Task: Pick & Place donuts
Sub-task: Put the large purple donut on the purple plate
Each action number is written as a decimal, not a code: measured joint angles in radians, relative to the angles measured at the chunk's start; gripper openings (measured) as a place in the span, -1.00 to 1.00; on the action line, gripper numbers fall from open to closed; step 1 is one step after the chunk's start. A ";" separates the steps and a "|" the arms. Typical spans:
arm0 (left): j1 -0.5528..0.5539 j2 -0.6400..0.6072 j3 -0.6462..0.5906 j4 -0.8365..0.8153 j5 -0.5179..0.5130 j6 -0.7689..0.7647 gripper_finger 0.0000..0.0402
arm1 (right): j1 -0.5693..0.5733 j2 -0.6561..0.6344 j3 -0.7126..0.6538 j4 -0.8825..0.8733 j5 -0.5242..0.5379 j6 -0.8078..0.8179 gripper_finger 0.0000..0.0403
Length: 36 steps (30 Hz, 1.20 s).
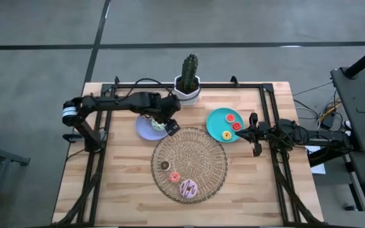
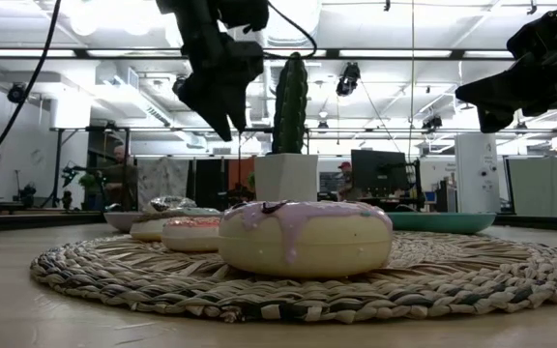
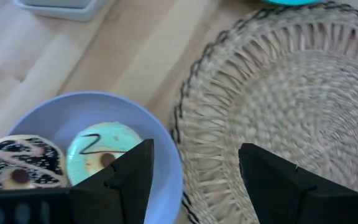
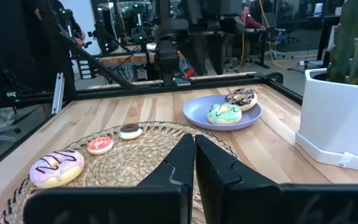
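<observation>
The left gripper (image 1: 170, 126) hangs above the seam between the lavender plate (image 1: 143, 131) and the wicker mat (image 1: 201, 152), jaws spread fairly wide and holding nothing. On that plate lie the white-green donut (image 3: 101, 154) and the brown-white donut (image 3: 20, 165). On the mat, at about seven o'clock, sit the dark brown donut (image 1: 165, 165), the red donut (image 1: 175, 177) and the pink donut (image 1: 189, 187). The teal plate (image 1: 215, 126), at one o'clock from the mat, carries three tiny ones (colours hard to split). The step looks like a turn between placings; next would be a reach for a mat donut. The right gripper (image 1: 253, 135) waits closed by the teal plate.
</observation>
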 joint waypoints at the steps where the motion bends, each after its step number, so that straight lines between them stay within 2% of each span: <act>1: -0.011 0.000 0.000 0.000 0.000 -0.001 0.03 | 0.000 0.000 0.000 0.000 0.000 0.000 -0.96; 8: -0.097 -0.001 -0.001 -0.027 0.000 0.015 0.03 | 0.000 0.000 0.000 0.000 0.000 0.000 -0.96; 13: -0.151 -0.003 0.049 -0.159 0.000 0.094 0.03 | 0.000 0.000 0.000 0.000 0.000 0.000 -0.96; 18: -0.207 -0.005 0.105 -0.262 -0.001 0.104 0.03 | 0.000 0.000 0.000 0.000 0.000 0.000 -0.96; 28: -0.351 -0.005 0.146 -0.261 0.002 0.078 0.03 | 0.000 0.000 0.000 0.000 0.000 0.000 -0.96; 36: -0.456 0.008 0.144 -0.192 0.003 0.069 0.03 | 0.000 0.000 0.000 0.000 0.000 0.000 -0.96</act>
